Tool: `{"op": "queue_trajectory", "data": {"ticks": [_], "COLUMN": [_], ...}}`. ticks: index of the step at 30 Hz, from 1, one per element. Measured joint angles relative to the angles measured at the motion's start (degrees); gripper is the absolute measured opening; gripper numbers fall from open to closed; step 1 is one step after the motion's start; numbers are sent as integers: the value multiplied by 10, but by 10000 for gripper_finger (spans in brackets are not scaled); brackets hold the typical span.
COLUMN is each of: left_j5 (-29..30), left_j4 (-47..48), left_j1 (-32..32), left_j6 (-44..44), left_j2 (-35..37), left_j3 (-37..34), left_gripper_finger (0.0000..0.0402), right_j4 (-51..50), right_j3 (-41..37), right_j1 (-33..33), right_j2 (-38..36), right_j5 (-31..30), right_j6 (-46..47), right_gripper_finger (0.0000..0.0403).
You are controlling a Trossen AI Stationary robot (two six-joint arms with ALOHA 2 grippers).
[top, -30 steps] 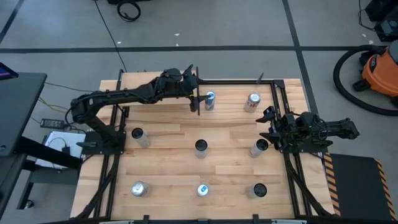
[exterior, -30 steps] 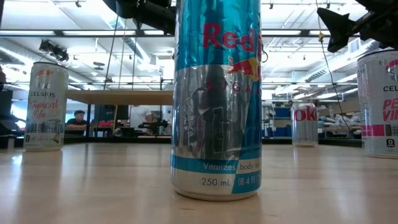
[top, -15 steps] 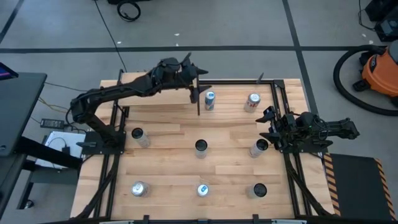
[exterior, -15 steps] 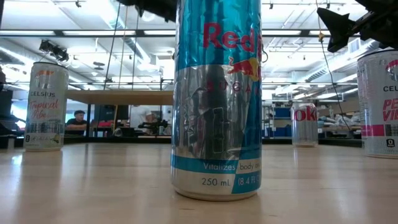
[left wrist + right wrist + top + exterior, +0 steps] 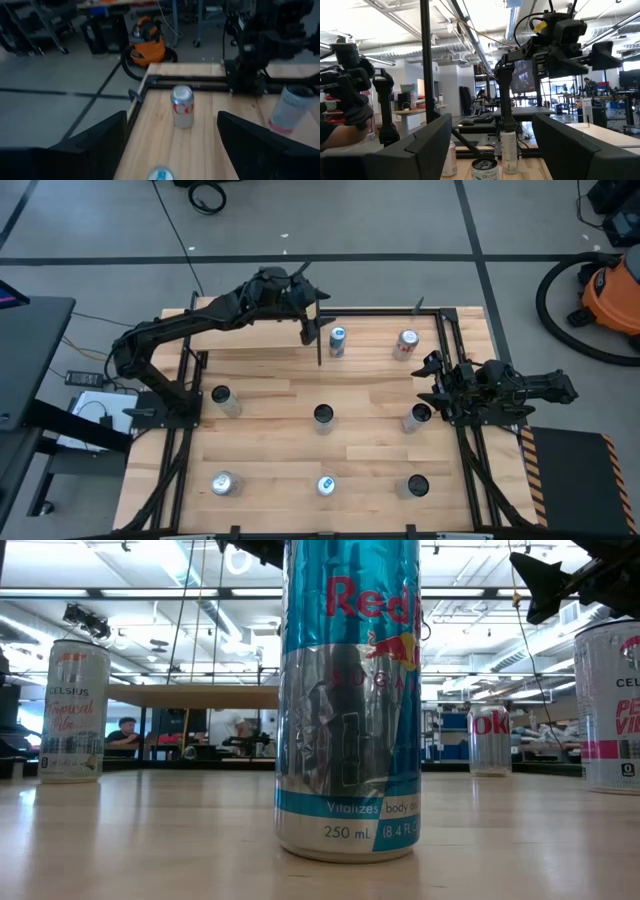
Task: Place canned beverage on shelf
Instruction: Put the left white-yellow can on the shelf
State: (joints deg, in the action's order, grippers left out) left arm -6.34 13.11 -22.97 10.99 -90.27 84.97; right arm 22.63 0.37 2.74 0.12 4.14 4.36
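left gripper (image 5: 308, 320): up at 12 o'clock, jaws spread wide and empty, rising, the blue can (image 5: 337, 340) just beside it
blue can: stood on the surface (image 5: 370, 450), not shelved yet
shelf (image 5: 200, 696): raised at the back
right gripper (image 5: 435, 380): parked at 3 o'clock, jaws apart, holding nothing

The table (image 5: 300, 410) is seen from straight overhead in the high view. The low view is set at tabletop height, close behind a blue can (image 5: 348, 700). Each wrist view is aimed forward past its own fingers; a silver-red can (image 5: 182, 106) is shared with the high view.
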Motion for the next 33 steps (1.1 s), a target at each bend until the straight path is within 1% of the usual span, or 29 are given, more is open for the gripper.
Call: {"op": "queue_trajectory", "data": {"ticks": [4,6,10,16,21,28,33], "left_j5": [0,0,-1,-3,-2,8,21], "left_j4": [46,86,160,300,401,536,593], "left_j1": [1,1,7,25,56,113,141], "left_j6": [1,-2,-34,-78,-109,-147,-178], "left_j2": [18,33,65,107,124,124,124], "left_j3": [0,0,0,0,0,0,0], "left_gripper_finger": [318,318,318,318,318,318,318], "right_j4": [0,0,0,0,0,0,0], "right_j3": [0,0,0,0,0,0,0], "right_j1": [0,0,0,0,0,0,0], "right_j2": [0,0,0,0,0,0,0], "right_j5": [0,0,0,0,0,0,0], "right_j6": [0,0,0,0,0,0,0], "right_gripper_finger": [285,285,285,285,285,285,285]}}
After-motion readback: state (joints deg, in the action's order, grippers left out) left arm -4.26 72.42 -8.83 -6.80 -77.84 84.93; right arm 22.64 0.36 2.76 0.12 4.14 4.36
